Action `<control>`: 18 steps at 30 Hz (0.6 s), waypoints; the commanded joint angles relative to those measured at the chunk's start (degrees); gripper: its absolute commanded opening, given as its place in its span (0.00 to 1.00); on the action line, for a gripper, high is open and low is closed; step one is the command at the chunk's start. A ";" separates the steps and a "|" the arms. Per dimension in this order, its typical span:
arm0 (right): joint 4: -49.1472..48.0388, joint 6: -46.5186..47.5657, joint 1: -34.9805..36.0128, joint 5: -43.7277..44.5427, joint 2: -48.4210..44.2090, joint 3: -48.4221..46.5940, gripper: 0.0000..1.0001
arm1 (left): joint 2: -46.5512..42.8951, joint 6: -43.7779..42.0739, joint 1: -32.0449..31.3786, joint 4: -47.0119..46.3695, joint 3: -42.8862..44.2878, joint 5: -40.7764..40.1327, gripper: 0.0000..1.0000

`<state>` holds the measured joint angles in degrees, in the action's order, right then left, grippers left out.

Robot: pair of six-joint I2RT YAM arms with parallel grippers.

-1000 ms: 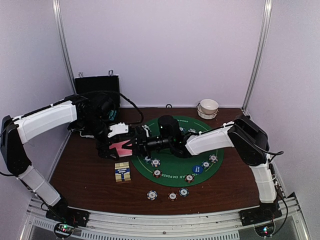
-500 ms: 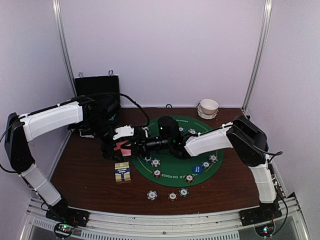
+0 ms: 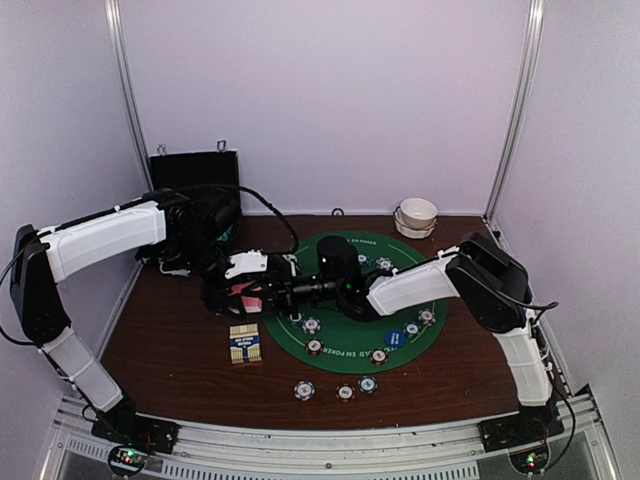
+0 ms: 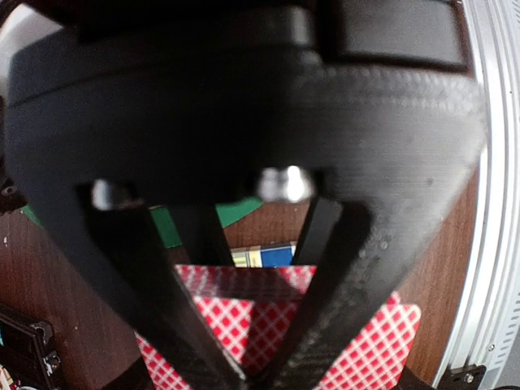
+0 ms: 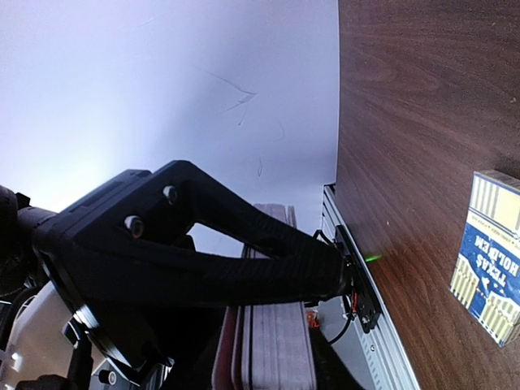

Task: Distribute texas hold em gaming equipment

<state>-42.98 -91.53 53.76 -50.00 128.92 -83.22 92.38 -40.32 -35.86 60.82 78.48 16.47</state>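
Clenching the pink-backed paper playing cards [image 4: 370, 345] squarely in the left gripper [image 4: 252, 374] toward the table's left edge, then easing away the right gripper [image 5: 340, 276] (released or clenched, impossible to tell).

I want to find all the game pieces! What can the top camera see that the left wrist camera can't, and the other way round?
Only the top view shows the poker chips and the white bowl. Only the left wrist view shows the red checked pattern on the playing cards up close, with the left gripper closed on them. Both views show the cards, the card box and the green mat.
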 commanded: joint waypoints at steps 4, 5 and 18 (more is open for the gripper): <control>-3.35 -0.72 0.34 -0.45 0.95 -1.78 0.38 | 0.43 -1.17 -0.34 0.23 1.85 -0.33 0.28; -3.27 -0.70 0.38 -0.45 1.05 -1.92 0.38 | 0.43 -1.17 -0.43 0.20 1.93 -0.49 0.26; -1.78 -0.94 0.38 -1.15 1.58 -2.78 0.08 | 0.53 -0.93 -0.94 0.23 1.22 -3.35 0.76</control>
<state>-43.11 -92.31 53.76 -50.39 130.67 -85.03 92.71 -40.84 -36.40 61.41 78.50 14.02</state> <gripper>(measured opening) 0.134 0.676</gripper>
